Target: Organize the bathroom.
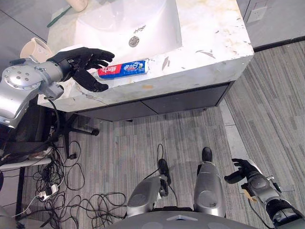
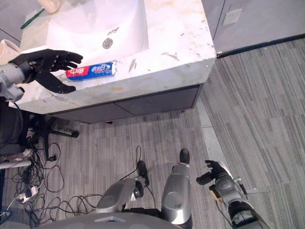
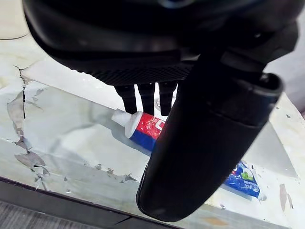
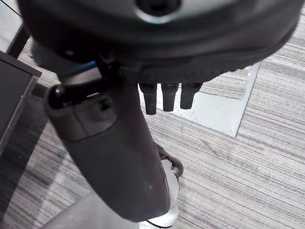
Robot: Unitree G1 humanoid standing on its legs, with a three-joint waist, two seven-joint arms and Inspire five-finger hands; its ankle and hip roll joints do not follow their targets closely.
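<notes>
Marble counter (image 1: pixel 214 43), and the toothpaste tube (image 1: pixel 122 69) lies flat on its front strip, just before the basin (image 1: pixel 128 24). Left hand (image 1: pixel 81 64) hovers at the cap end, fingers spread, thumb low, nothing grasped; contact looks absent, though it's hard to tell. Tube runs sideways along the edge, cap toward that hand. Right hand (image 1: pixel 244 171) hangs low over the floor, relaxed, far off.

Both eye views looked steeply down from the robot's head, sharing the marble counter (image 1: pixel 209 43), its sink (image 1: pixel 128 24) and the grey plank floor (image 1: pixel 267 124). The left wrist view sat very close over the toothpaste tube (image 3: pixel 143 131) on that counter; the right wrist view faced the floor from low down.
</notes>
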